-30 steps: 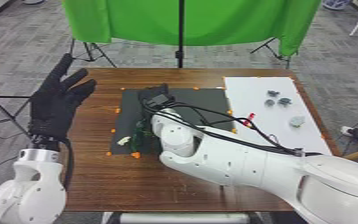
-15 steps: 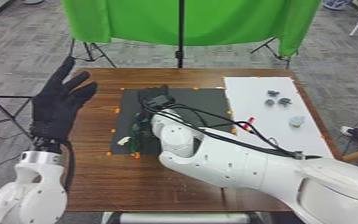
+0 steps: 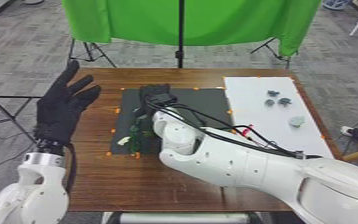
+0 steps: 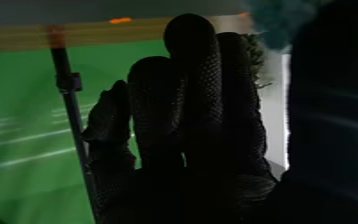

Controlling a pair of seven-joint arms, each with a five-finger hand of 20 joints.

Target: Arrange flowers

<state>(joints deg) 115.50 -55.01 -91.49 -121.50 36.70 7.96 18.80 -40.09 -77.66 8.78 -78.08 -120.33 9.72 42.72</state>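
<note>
My left hand (image 3: 58, 116) and right hand (image 3: 154, 93), fingers straight, released; green stem (image 3: 134, 136), long axis near-to-far; white bloom (image 3: 123, 141) beside its near part.

In the head view, the mat (image 3: 206, 100) lies mid-frame on the table (image 3: 140, 185), with the sheet (image 3: 246, 107) on its right. A flower (image 3: 123, 140) is on the mat's lower left, and four lumps (image 3: 285, 101) sit on the sheet. A cloth (image 3: 229, 25) hangs behind, at the top.
</note>
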